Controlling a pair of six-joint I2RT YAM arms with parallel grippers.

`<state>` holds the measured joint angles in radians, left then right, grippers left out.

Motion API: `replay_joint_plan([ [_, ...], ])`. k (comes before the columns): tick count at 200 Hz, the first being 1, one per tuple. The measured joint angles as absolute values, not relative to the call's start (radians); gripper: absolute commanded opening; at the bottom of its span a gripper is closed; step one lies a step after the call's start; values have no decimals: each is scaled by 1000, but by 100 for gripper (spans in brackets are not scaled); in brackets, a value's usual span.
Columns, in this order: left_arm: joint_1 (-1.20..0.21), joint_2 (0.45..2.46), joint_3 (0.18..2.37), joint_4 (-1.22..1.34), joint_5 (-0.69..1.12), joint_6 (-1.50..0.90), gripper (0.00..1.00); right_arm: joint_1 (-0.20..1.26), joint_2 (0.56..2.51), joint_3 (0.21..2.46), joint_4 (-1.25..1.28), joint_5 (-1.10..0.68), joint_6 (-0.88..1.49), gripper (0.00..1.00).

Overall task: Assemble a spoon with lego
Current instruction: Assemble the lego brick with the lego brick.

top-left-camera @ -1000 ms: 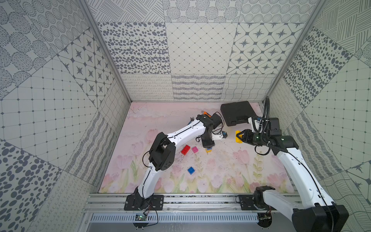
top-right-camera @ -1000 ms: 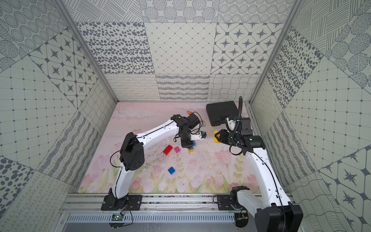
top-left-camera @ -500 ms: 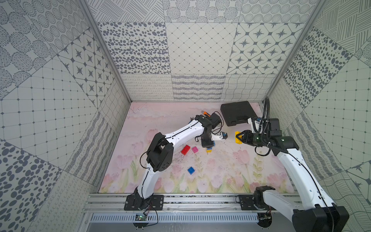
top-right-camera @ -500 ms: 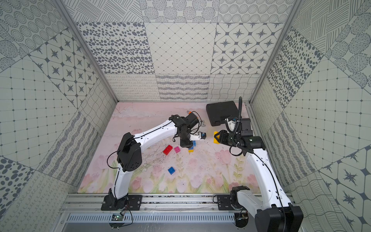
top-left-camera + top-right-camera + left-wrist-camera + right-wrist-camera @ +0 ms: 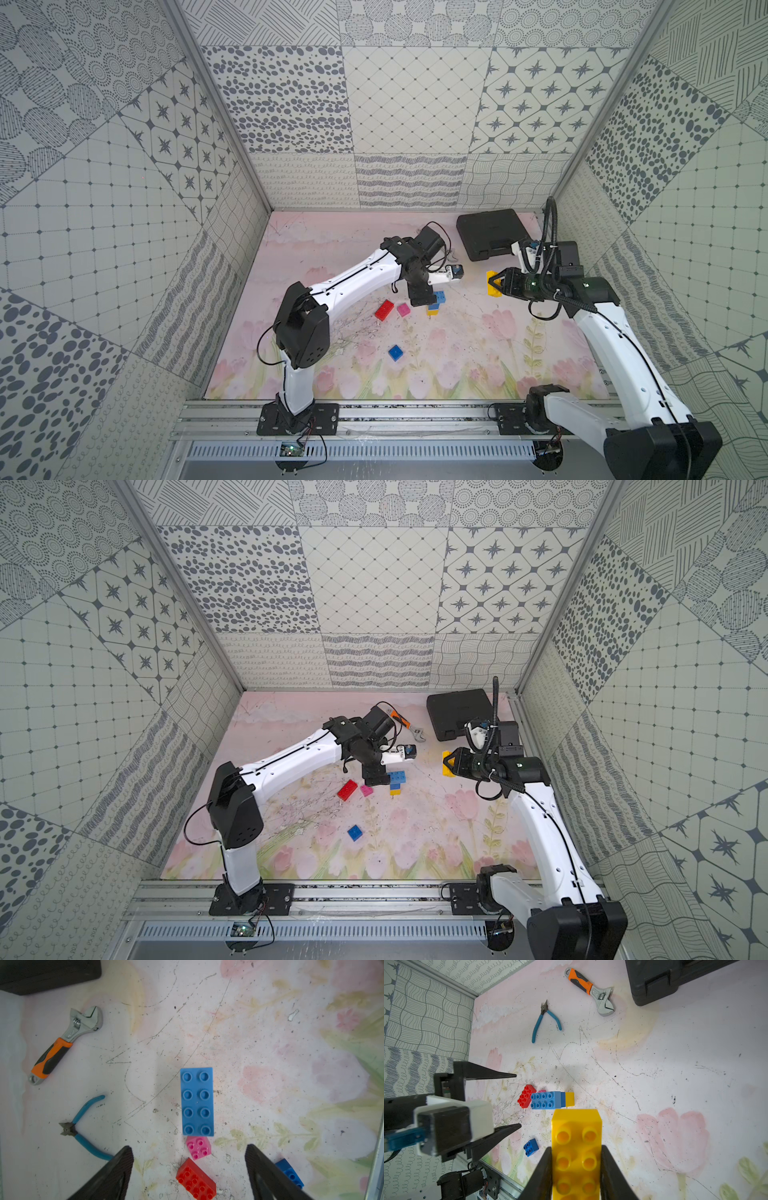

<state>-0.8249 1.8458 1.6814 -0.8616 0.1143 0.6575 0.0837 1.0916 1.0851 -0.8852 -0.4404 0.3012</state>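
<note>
Both top views put the stack (image 5: 433, 304) at mid-frame on the flowered mat (image 5: 465, 357). The left gripper (image 5: 420, 296) hangs nose-down just to its left. Right of centre, the right gripper (image 5: 496, 283) slants down, clamped on a yellow brick (image 5: 494, 292), well apart from the stack.

From above the stack reads as blue over a sliver of yellow. The right wrist view shows it side-on: a light blue oblong (image 5: 544, 1100) on top, a dark blue layer beneath, a small yellow block (image 5: 569, 1098) lowest. The left wrist view gives only the oblong's top: eight round studs in two rows, glossy moulded plastic.

That view also shows the left gripper's black, finely lined fingers (image 5: 116, 1174) spread wide with nothing between them; the oblong lies beyond their tips. In the right wrist view the yellow brick, also two studs wide, fills the gap between that gripper's tapered black fingers (image 5: 542, 1174).

A red oblong (image 5: 384, 309) and a pink square (image 5: 403, 309) lie left of the stack, the pink one just beside it. A dark blue square (image 5: 395, 352) sits apart, lower in the frame.

The blue-handled pliers (image 5: 83, 1126) show only in the wrist views. The wrench (image 5: 409, 728), with a steel head and an orange-and-black grip, shows in a top view. A black moulded case (image 5: 490, 239) fills the mat's upper right corner. The mat is scuffed and speckled.
</note>
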Motion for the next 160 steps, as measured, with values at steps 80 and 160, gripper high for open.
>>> replay_joint_plan([
  [80, -712, 1204, 1182, -654, 16, 96, 95, 354, 1333, 1348, -995, -335, 121, 13],
  [160, -706, 645, 830, -751, -71, -434, 98, 628, 1556, 1591, -1074, -183, -336, 3],
])
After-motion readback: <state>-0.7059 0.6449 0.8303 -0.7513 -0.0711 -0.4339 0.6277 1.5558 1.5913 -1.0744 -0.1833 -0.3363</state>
